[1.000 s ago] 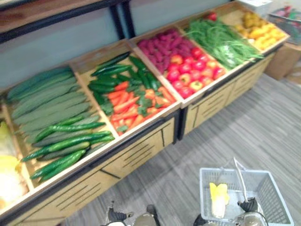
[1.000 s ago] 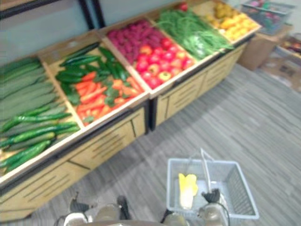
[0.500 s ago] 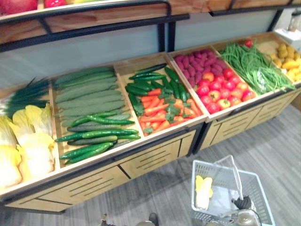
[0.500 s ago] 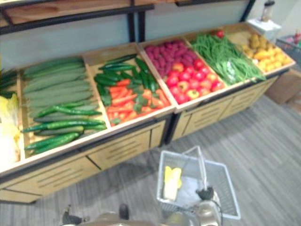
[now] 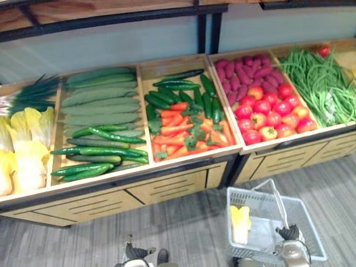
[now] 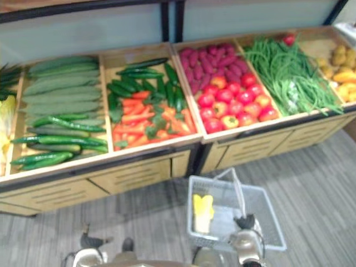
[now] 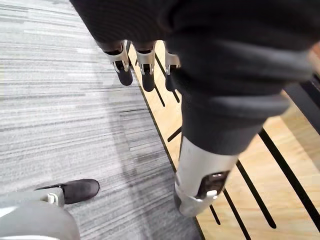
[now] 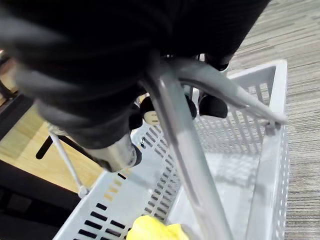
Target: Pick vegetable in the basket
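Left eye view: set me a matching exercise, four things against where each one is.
1. carrots
2. green beans
3. yellow leafy vegetable
4. right hand

A. curled round the basket handle
B. inside the grey basket
C. crate shared with dark green cucumbers
D. crate just to the right of the red fruit

Pairs: 1-C, 2-D, 3-B, 4-A.

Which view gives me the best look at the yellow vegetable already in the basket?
The left eye view: the yellow vegetable lies whole in the basket, by its left wall. The right eye view shows much the same. The right wrist view catches a yellow edge below the handle; the left wrist view faces the floor.
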### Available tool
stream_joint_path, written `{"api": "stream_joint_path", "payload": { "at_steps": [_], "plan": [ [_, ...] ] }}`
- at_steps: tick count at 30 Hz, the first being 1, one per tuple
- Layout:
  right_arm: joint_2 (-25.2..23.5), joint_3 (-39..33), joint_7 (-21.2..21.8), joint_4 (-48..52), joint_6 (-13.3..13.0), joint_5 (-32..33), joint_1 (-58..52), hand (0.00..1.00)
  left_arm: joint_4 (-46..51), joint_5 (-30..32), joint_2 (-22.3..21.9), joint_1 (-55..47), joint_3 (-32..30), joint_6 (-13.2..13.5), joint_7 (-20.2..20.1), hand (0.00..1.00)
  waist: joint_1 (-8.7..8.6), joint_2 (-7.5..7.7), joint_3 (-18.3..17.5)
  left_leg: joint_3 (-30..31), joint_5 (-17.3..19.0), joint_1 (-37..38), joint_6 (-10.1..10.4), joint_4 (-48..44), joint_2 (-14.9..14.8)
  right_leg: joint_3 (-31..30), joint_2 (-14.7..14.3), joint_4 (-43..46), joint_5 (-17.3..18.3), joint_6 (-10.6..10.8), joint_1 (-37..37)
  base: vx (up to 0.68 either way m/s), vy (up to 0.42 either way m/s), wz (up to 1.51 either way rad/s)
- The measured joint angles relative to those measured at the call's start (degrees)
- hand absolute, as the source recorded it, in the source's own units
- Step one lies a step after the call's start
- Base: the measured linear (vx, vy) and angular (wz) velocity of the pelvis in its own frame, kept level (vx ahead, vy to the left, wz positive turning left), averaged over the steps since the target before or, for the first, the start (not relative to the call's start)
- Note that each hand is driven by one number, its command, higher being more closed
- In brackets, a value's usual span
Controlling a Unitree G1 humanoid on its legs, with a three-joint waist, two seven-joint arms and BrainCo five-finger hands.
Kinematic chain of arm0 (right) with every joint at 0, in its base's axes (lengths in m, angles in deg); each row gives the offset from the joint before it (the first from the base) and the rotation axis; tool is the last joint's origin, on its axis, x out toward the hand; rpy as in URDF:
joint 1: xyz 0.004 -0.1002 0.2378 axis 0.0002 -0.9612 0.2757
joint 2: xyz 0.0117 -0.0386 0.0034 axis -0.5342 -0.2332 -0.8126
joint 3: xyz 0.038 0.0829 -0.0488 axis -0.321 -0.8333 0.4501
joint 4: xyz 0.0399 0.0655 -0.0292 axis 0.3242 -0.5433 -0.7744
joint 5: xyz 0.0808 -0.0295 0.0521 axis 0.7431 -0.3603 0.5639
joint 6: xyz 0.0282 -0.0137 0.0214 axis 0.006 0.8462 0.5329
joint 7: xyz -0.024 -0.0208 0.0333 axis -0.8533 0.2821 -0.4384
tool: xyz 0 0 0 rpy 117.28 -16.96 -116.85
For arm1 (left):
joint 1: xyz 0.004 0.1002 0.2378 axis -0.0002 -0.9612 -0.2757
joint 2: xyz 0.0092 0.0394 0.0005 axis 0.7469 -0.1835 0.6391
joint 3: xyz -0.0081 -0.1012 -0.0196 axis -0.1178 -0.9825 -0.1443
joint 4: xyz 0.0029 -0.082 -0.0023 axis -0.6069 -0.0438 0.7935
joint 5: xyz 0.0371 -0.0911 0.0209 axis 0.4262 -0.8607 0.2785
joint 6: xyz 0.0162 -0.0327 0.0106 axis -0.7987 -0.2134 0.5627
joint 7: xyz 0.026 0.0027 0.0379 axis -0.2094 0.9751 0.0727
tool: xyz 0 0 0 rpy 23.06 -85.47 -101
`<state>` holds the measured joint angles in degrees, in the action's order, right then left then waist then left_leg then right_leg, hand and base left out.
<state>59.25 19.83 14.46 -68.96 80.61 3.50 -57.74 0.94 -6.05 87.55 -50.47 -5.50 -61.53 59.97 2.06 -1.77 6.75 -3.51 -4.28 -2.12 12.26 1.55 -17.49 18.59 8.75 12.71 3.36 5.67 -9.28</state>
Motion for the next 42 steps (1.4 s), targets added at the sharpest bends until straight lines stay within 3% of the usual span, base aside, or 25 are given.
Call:
{"api": "stream_joint_path", "payload": {
  "at_steps": [1,4,8,11,15,19,22,27,31,33,37,42],
  "plan": [
    [0.11,-0.41,-0.04,-0.45,-0.05,0.13,-0.33,1.0,0.5,-0.12,0.15,0.21,-0.27,0.29,0.01,0.0,-0.44,0.91,0.56,-0.35,-1.67,-1.66,-1.16,-2.4,-0.06,2.34,0.26,0.53,1.34,-0.74,1.53,0.11,-0.204,0.75],
    [0.57,-1.38,-0.27,-1.06,-0.35,0.15,-1.35,1.0,0.91,-0.13,0.22,0.09,0.26,0.71,0.0,0.0,-0.37,1.78,1.29,-4.21,-3.73,-3.48,-3.88,-6.12,-0.13,5.65,0.27,-1.18,1.79,-1.45,4.83,0.07,-0.171,0.57],
    [1.68,-1.68,-0.41,-1.02,-0.34,0.17,-2.53,1.0,1.32,-0.13,0.18,-0.09,2.46,0.76,-0.06,0.0,-0.36,0.85,1.28,-8.45,-3.79,-3.41,-4.05,-3.72,0.58,7.76,-0.19,-3.7,1.45,-0.96,6.45,-0.01,-0.029,0.4],
    [1.74,-1.62,-0.4,-0.99,-0.34,0.17,-2.59,1.0,1.71,-0.11,0.3,-0.01,2.45,0.75,-0.06,0.0,-0.27,-0.57,1.24,-8.2,-0.99,-2.77,-3.5,-0.22,1.12,7.62,-0.38,-4.6,0.57,0.34,5.65,-0.01,0.12,0.06],
    [0.95,-1.61,-0.41,-0.82,-0.38,0.2,-2.71,1.0,3.0,0.09,2.33,0.16,2.43,0.67,0.16,0.0,-0.32,1.03,1.62,-9.6,0.21,-2.52,-3.9,-0.72,4.47,2.66,1.31,-7.52,-1.48,1.99,5.79,0.0,0.14,-0.12],
    [1.41,-1.61,-0.43,-0.8,-0.63,0.17,-3.03,1.0,9.95,2.33,3.94,-0.25,2.41,0.71,0.92,0.0,-0.37,0.66,1.21,-10.87,1.5,-1.43,-3.99,-1.11,6.31,0.81,2.76,-9.84,-2.84,3.19,6.72,0.04,0.077,-0.17],
    [1.89,-1.59,-0.43,-0.8,-1.09,0.16,-2.85,1.0,19.6,8.38,5.76,-1.82,1.12,2.01,4.1,0.0,-0.3,0.34,0.96,-11.68,1.95,-0.9,-4.35,-1.27,7.02,-0.3,3.2,-10.91,-3.55,3.4,6.89,0.08,0.039,-0.17],
    [2.06,-1.58,-0.42,-1.06,-2.77,0.05,-3.49,1.0,26.82,11.1,4.95,-1.71,-8.6,2.52,10.05,0.0,-0.4,0.36,0.5,-9.78,2.18,-0.55,-4.34,-1.22,7.22,-0.11,3.01,-12.73,-4.31,3.33,8.37,0.08,-0.001,-0.02],
    [2.08,-1.59,-0.41,-2.12,-2.89,0.03,-3.61,1.0,42.0,11.25,4.04,-1.56,-20.28,0.55,16.8,0.0,-0.2,0.89,-0.97,-9.33,2.23,-0.23,-4.43,-1.13,7.33,0.27,3.11,-12.75,-4.31,3.31,9.07,0.03,0.015,0.07],
    [2.08,-1.56,-0.38,-2.18,-2.92,0.03,-3.61,1.0,47.53,11.48,4.66,-1.37,-21.84,0.31,18.64,0.0,-0.17,0.85,-1.06,-8.93,2.25,0.29,-4.41,-1.0,7.48,0.29,3.21,-12.87,-4.31,3.32,9.78,-0.03,0.032,0.09],
    [2.32,-0.49,0.36,-2.25,-3.18,-0.02,-3.92,1.0,54.26,14.17,8.89,-1.29,-22.2,-0.57,18.51,0.0,-0.1,0.62,-2.46,-9.36,2.47,0.51,-4.13,-0.6,7.46,-0.48,3.04,-13.77,-4.71,3.44,9.55,-0.08,0.027,-0.08],
    [4.32,3.09,2.12,-2.04,-3.39,-0.05,-4.62,1.0,51.5,22.06,23.22,0.99,-12.32,-0.22,13.68,0.0,-0.21,0.62,-3.11,-10.22,2.11,0.87,-4.28,0.51,7.68,-1.91,2.96,-14.72,-5.4,2.96,8.79,-0.06,0.017,-0.13]
  ]
}}
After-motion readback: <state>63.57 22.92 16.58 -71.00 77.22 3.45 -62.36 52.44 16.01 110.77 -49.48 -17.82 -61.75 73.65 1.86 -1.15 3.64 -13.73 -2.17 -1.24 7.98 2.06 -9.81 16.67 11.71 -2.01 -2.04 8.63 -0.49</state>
